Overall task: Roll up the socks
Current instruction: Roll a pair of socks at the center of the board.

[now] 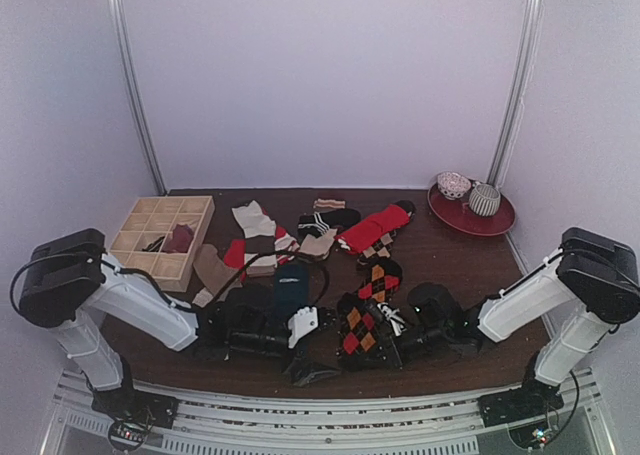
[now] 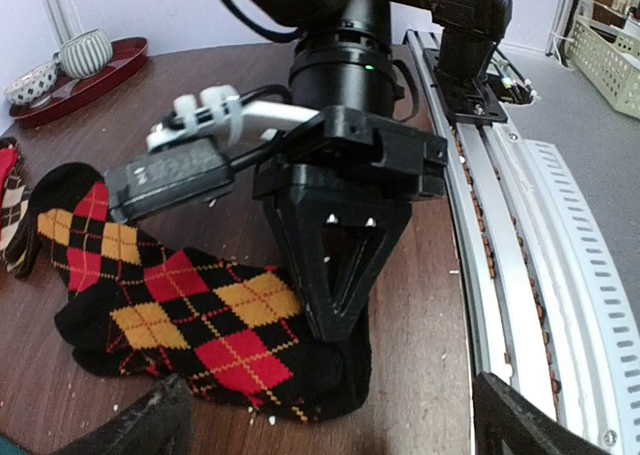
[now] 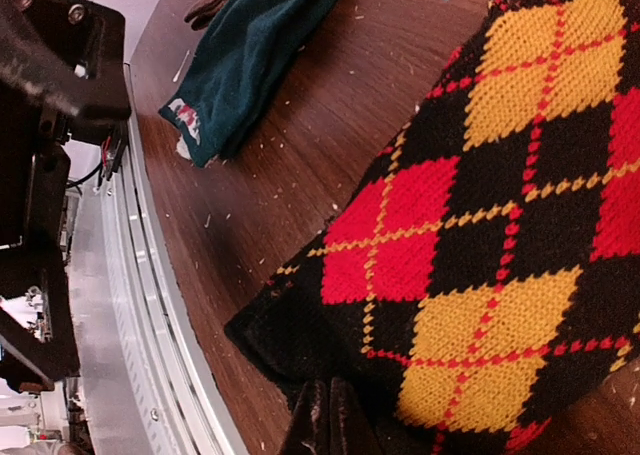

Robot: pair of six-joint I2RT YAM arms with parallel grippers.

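our right gripper (image 3: 327,415) pinched shut on the black hem of the argyle sock (image 3: 500,235), lower centre of frame, our left gripper (image 2: 330,430) spread wide open, teal sock (image 3: 250,55) upper left

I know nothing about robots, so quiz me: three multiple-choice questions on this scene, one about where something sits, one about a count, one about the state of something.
1. Where on the brown wooden table is the round dark red tray?
A) far right corner
B) far left corner
C) near edge, centre

2. How many small patterned bowls stand on that tray?
A) one
B) two
C) four

3. How do the right arm's jaws stand?
A) wide open
B) closed round a bowl
C) shut on the edge of the black knitted sock with red and orange diamonds

Answers:
1 A: the top view shows it far right, by the wall.
2 B: two sit side by side.
3 C: the right wrist view shows the jaws together at the sock's black edge.
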